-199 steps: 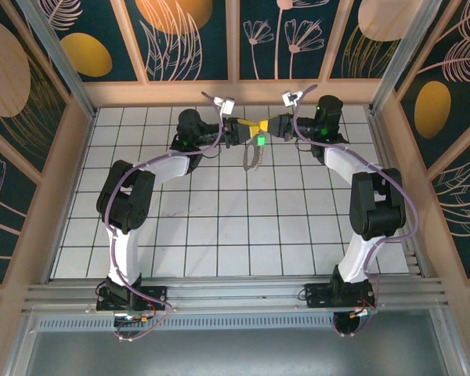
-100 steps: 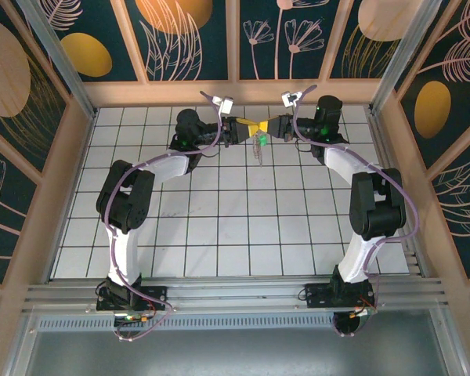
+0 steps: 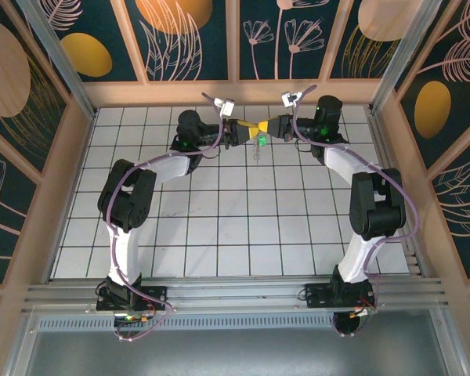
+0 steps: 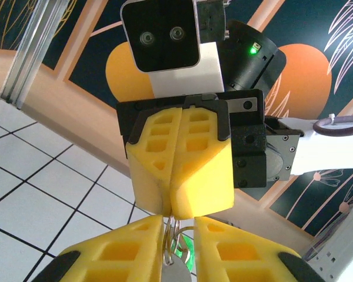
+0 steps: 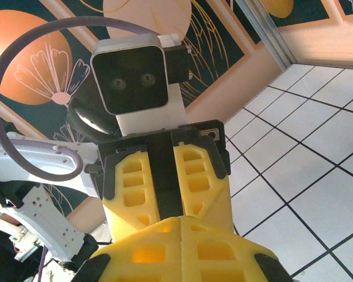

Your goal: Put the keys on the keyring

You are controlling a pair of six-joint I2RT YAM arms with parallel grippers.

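Observation:
My two grippers meet tip to tip above the far middle of the table. In the left wrist view, my right gripper [image 4: 172, 210] is shut, pinching the top of the thin wire keyring [image 4: 167, 234]. My left gripper [image 4: 176, 228] stands a narrow way apart, with the ring's wires and a flat silver piece in the gap. I cannot tell whether it presses on them. The key's green head [image 4: 192, 258] shows just behind. From above, the green key [image 3: 260, 141] and keyring [image 3: 255, 154] hang under the left gripper [image 3: 247, 130] and right gripper [image 3: 268, 128].
The white tiled table [image 3: 235, 227] lies below the arms. A wooden rail [image 3: 235, 92] and painted wall panels run just behind the grippers. Metal posts stand at the back corners.
The key and ring hang in much the same place under the fingertips as a second ago. Both arms stay almost in place.

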